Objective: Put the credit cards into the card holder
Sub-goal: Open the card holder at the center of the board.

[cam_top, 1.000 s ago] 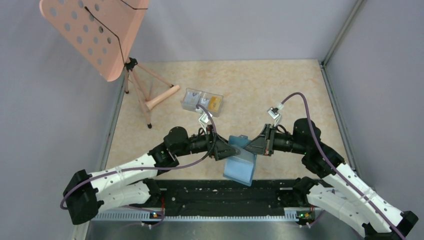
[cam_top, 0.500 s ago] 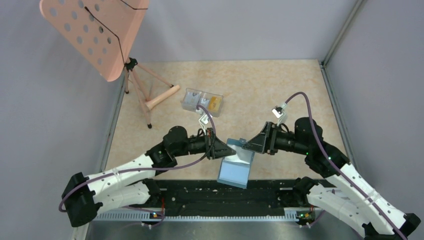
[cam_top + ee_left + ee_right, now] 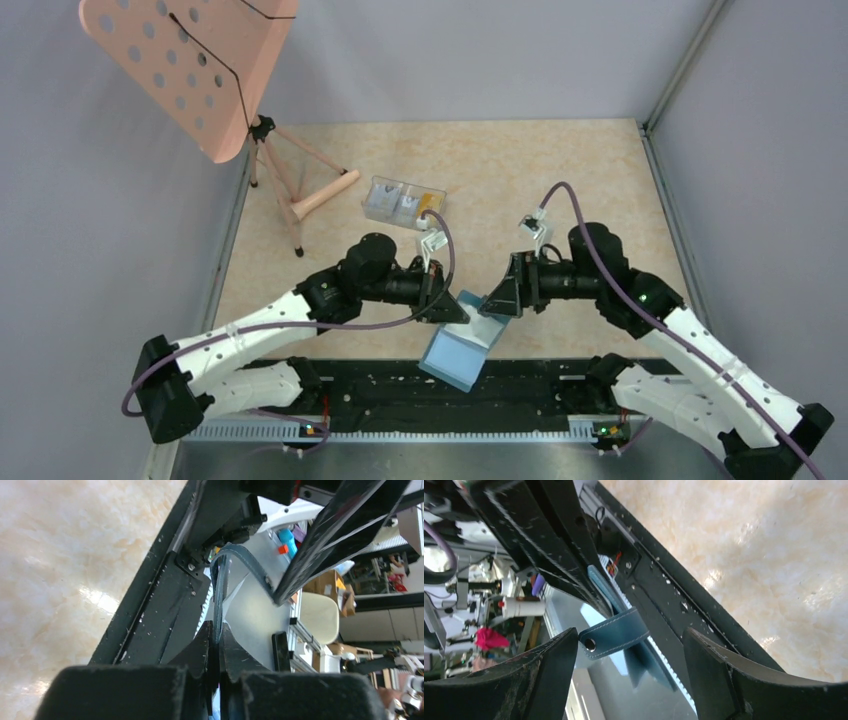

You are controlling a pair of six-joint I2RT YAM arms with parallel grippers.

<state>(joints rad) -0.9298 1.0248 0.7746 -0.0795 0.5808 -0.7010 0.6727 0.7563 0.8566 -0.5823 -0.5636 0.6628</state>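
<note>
My left gripper [image 3: 216, 636] fingers [image 3: 197, 654] were pressed together, pinching the thin edge of the small teal-blue folding card holder [image 3: 458, 352]. The wrist view showed that edge running straight in between the two pads.

My right gripper [image 3: 629, 636] fingers [image 3: 549, 675] were spread wide, clamping nothing. The card holder's teal snap tab [image 3: 615, 631] hung in the gap between them. Its snap end was right by one finger; I could not tell whether they touched.

From above, the left gripper [image 3: 447, 308] and right gripper [image 3: 493, 304] faced each other, tips close, with the card holder's top corner between them. The card holder hung open and tilted, lighter blue inside facing up, lower part over the black base rail [image 3: 380, 385] at the near edge of the beige marbled table [image 3: 520, 170].

The small thin credit cards [image 3: 384, 207], whitish plus some orange-yellow, sat in the clear plastic compartment box [image 3: 405, 186], farther back on the table and well apart from the card holder. My left wrist covered the box's near right corner.

A pink perforated music stand [image 3: 190, 70] on a tripod stood at the far left.
</note>
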